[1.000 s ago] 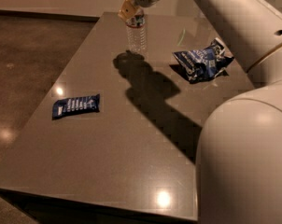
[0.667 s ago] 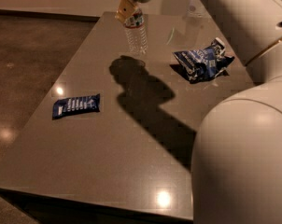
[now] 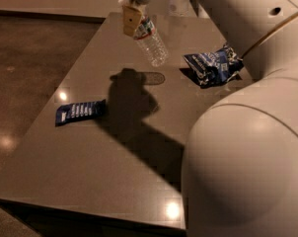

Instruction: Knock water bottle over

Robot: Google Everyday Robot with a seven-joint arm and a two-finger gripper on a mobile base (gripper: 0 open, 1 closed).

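2 blue packets share the smooth grey bench: a flat wrapper by the left edge and a crumpled dark blue snack bag toward the right edge, both apart from the action, while the robot's bulky white arm blocks the near right corner. Up by the far edge the gripper sits clamped on the top end of the water bottle. The clear ribbed plastic bottle leans hard, top at the gripper, base swung right, its shadow on the bench below.
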